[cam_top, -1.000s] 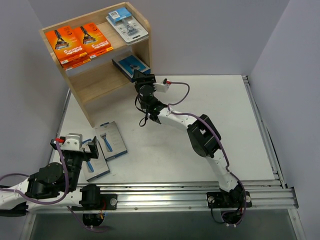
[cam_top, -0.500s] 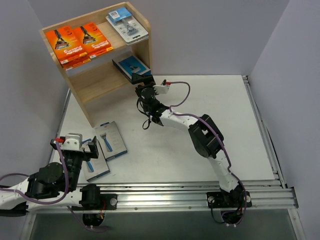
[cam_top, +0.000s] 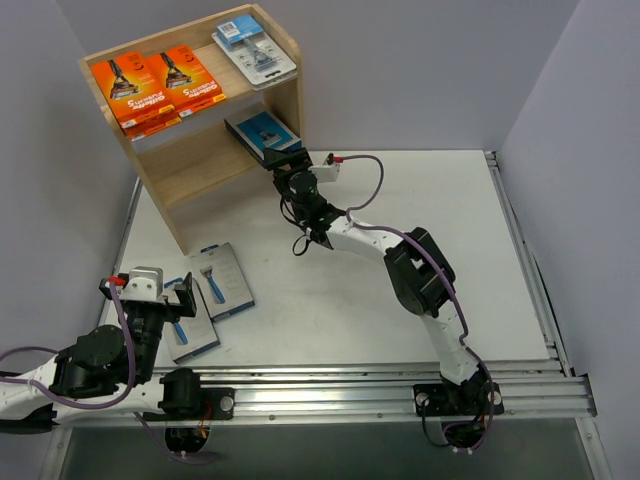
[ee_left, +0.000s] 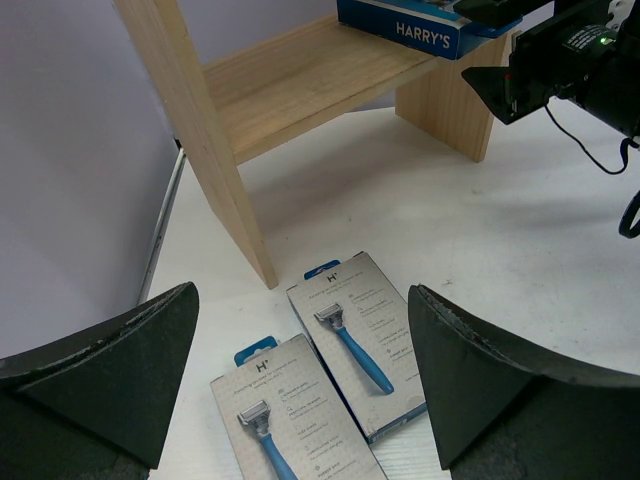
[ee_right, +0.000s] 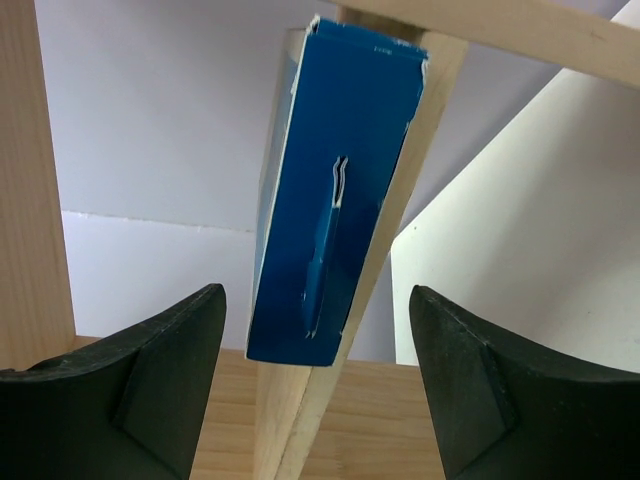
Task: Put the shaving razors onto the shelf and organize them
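The wooden shelf [cam_top: 190, 165] stands at the far left corner of the table [cam_top: 470, 230], turned at an angle to the edge. On its top tier two orange boxes [cam_top: 125, 80] lie side by side at the left end, and the edge of a third orange pack [cam_top: 152, 126] peeks out from beneath them at the front. A clear pack [cam_top: 255, 52] with a blue header lies flat at the right end of that same tier. On the lower tier, at the right end, a blue box [cam_top: 262, 130] lies flat with its near end reaching the front edge of the board. The right arm is stretched long across the table toward it, and the right gripper [cam_top: 287, 160] sits just at that end of the box. Seen from its own wrist, its fingers are spread and the box's dark blue end flap stands between them with a gap on either side, so it pinches nothing. Down by the left arm's base, two grey boxes [cam_top: 225, 280], each picturing a blue razor, lie flat on the table edge to edge, in front of the shelf and apart from it. The left gripper [cam_top: 165, 295] hovers over the nearer one, its fingers spread wide and holding nothing
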